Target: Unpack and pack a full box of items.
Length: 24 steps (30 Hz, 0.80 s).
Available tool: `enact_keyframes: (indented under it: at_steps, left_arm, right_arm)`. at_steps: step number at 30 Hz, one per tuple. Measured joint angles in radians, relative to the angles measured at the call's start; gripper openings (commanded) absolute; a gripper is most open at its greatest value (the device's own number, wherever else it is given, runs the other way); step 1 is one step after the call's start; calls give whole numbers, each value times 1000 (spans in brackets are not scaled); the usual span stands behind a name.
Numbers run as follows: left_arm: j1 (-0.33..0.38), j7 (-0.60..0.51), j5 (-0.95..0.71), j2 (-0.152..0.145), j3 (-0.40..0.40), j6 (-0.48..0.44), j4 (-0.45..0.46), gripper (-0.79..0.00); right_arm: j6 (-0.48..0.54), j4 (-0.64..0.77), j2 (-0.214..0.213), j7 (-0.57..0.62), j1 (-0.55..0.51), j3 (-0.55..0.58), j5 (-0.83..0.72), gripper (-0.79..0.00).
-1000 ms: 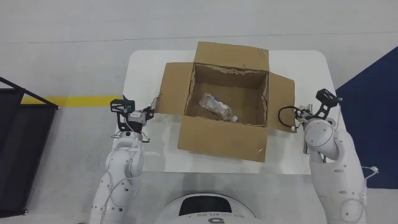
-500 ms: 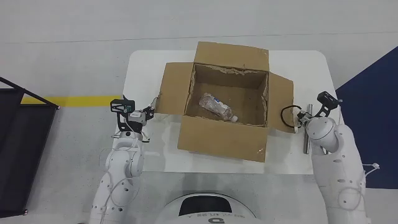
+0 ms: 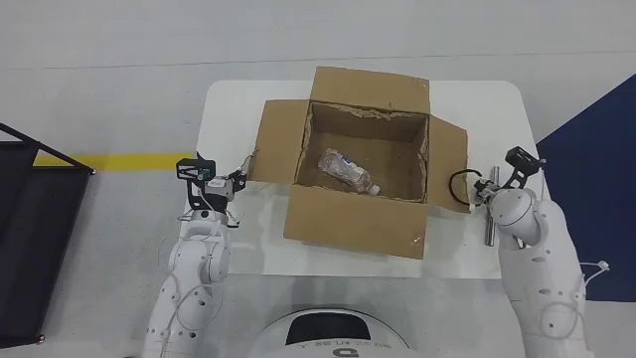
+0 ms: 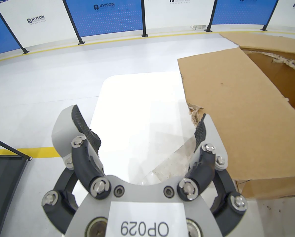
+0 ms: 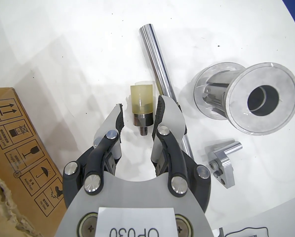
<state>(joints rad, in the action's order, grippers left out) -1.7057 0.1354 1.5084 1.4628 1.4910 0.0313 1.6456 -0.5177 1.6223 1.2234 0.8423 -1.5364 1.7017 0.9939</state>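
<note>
The open cardboard box (image 3: 298,134) stands mid-table, with a clear plastic bottle (image 3: 347,170) lying on its floor. My right gripper (image 5: 140,114) hovers low over the table to the right of the box. It is open, and its fingers straddle a yellowish cylinder (image 5: 141,99) with a metal base and a threaded stud, with a small gap on each side. My left gripper (image 4: 140,122) is open and holds nothing, beside the corner of the box's left flap (image 4: 236,124). A crumpled clear plastic sheet (image 4: 169,164) lies by the flap.
Beside the cylinder lie a long steel rod (image 5: 159,75), an aluminium spool (image 5: 246,99) and a small metal bracket (image 5: 221,159). The box wall (image 5: 19,149) rises close to the right gripper. The table's right edge (image 5: 293,25) is near. Bare tabletop (image 4: 137,94) stretches ahead of the left gripper.
The right arm has shifted slightly toward the table's near edge. The left arm and the box have not moved.
</note>
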Motion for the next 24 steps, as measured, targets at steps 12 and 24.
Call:
enact_keyframes:
  at_steps: [12, 24]
  left_arm:
    - [0, 0, 0, 0, 0, 0, 0, 0]
    - [0, 0, 0, 0, 0, 0, 0, 0]
  right_arm:
    - [-35, 304, 10, -135, -163, 147, -149, -252]
    - [351, 700, 11, -75, -327, 84, -341, 0]
